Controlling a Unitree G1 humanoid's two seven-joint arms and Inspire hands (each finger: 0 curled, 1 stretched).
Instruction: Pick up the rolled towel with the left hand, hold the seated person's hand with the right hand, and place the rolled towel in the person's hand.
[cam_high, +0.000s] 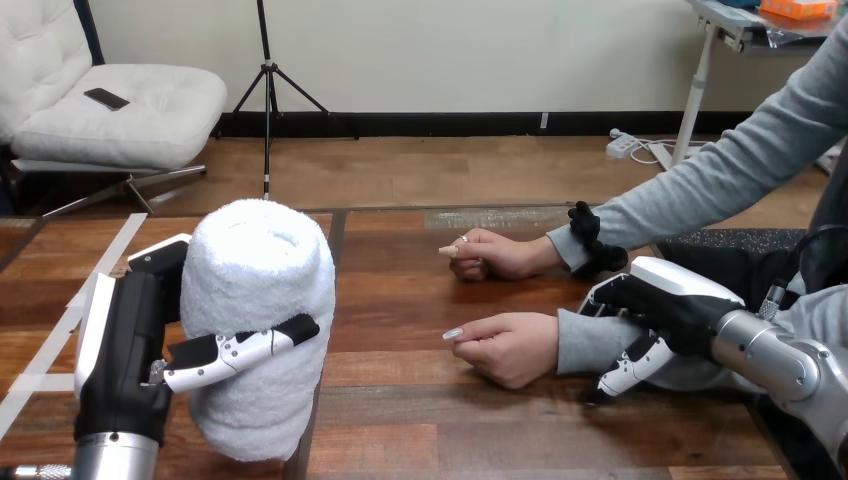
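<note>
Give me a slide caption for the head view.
Left hand grips the upright rolled towel; right hand is closing around the person's sleeved forearm at the wooden table.

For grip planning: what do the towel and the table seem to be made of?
The towel looks like white terry cloth: fuzzy, matte nap. The table seems to be wood or veneer: brown planks with grain and a slight sheen.

White fluffy rolled towel (262, 290): upright, hollow end up, left hand (125, 350) curled round its middle, view's left. Person's nearer hand (505, 347): loosely fisted on wooden table (400, 290), right hand (665, 305) closing round the forearm.
</note>
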